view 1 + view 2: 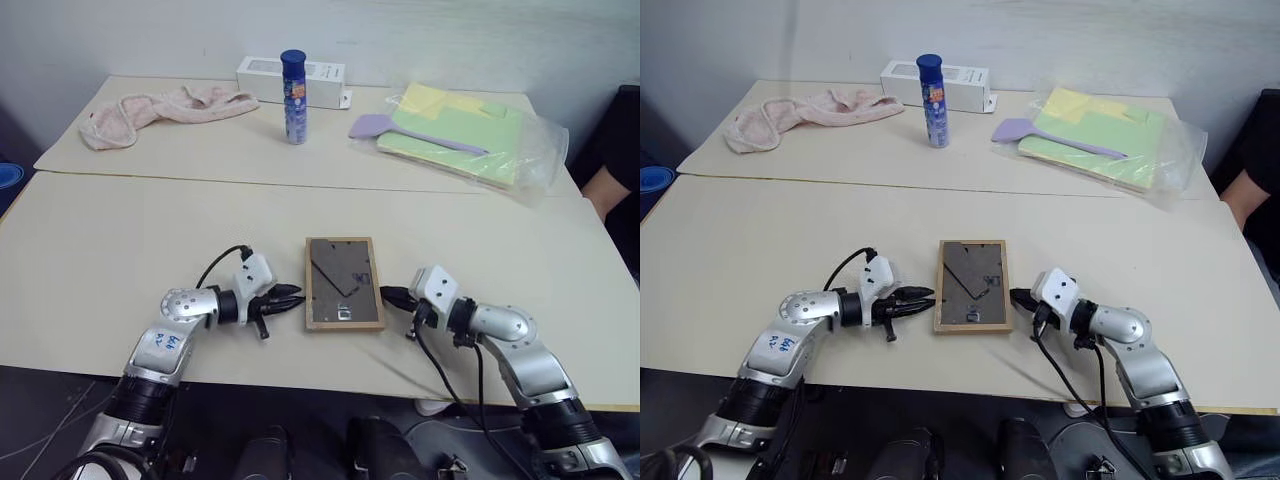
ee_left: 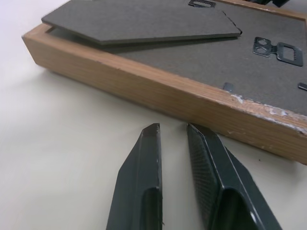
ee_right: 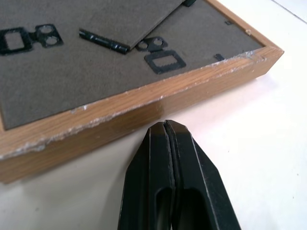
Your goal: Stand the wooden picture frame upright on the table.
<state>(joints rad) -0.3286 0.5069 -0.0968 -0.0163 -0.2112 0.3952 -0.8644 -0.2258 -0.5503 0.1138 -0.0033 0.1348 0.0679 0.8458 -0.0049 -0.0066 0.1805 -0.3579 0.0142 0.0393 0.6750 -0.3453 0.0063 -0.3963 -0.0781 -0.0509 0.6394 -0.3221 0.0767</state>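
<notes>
Bare table (image 1: 150, 230) rings the flat wooden picture frame (image 1: 343, 283).

Frame's (image 1: 343, 283) picture side face-down, hidden.

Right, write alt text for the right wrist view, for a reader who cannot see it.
A wooden picture frame lies face down on the table, its dark grey back and fold-out stand facing up. The right gripper, shut, points at the frame's long wooden edge, just short of it.
</notes>
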